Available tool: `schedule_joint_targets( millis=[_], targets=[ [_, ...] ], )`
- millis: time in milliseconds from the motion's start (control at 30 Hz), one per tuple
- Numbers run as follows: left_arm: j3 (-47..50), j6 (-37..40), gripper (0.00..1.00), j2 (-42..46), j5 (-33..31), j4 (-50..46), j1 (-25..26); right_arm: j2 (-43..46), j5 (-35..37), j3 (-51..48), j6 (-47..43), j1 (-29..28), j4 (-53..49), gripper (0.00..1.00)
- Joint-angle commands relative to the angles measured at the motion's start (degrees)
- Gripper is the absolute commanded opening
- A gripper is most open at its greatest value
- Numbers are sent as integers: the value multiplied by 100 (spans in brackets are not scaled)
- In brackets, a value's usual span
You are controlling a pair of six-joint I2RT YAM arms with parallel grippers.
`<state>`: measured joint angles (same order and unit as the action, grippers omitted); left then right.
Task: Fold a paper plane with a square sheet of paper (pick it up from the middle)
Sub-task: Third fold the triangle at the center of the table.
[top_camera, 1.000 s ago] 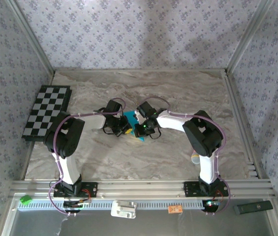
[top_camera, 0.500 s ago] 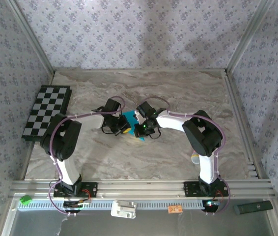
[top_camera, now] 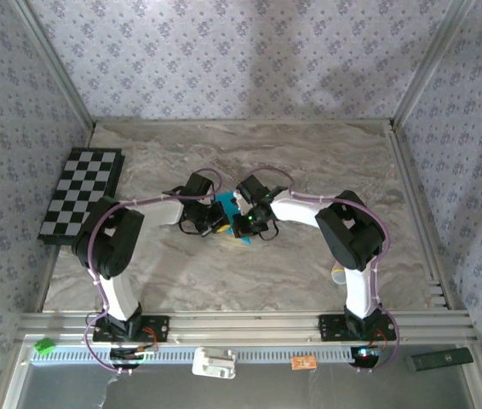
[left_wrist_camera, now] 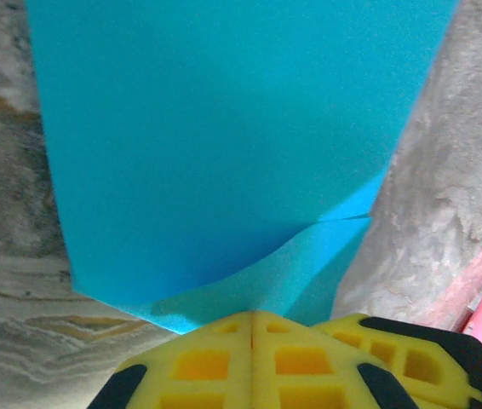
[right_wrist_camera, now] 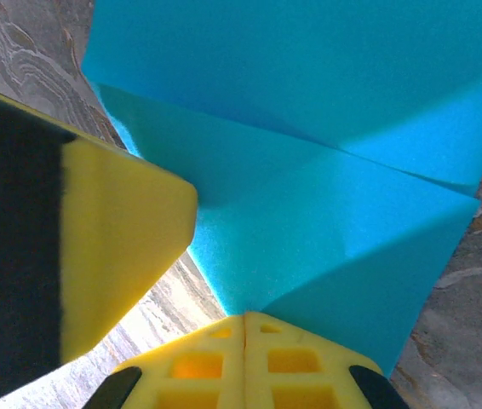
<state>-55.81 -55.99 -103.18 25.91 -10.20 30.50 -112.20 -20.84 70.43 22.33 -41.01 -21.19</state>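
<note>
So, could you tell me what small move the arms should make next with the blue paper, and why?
Probably hold with the right gripper and slide the left gripper along the fold: both are shut on the square sheet of paper, whose layer by the left gripper bows up rather than lying flat.

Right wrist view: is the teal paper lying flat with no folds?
No, the paper shows overlapping folded flaps with sharp crease lines.

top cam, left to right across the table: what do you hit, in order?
checkered board → left gripper → teal paper sheet → right gripper. Both grippers are shut on the sheet.
</note>
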Motion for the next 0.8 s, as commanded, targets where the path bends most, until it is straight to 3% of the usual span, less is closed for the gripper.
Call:
schedule_joint_targets(
  millis=[0,767],
  targets=[
    [-105,119,5,-119,24,-23,35,-284,133,-1,95,-3,-371,6],
    [397,903,3,-63,-830,-165,-327,-355,361,-144,219,1,-633,6]
  ],
)
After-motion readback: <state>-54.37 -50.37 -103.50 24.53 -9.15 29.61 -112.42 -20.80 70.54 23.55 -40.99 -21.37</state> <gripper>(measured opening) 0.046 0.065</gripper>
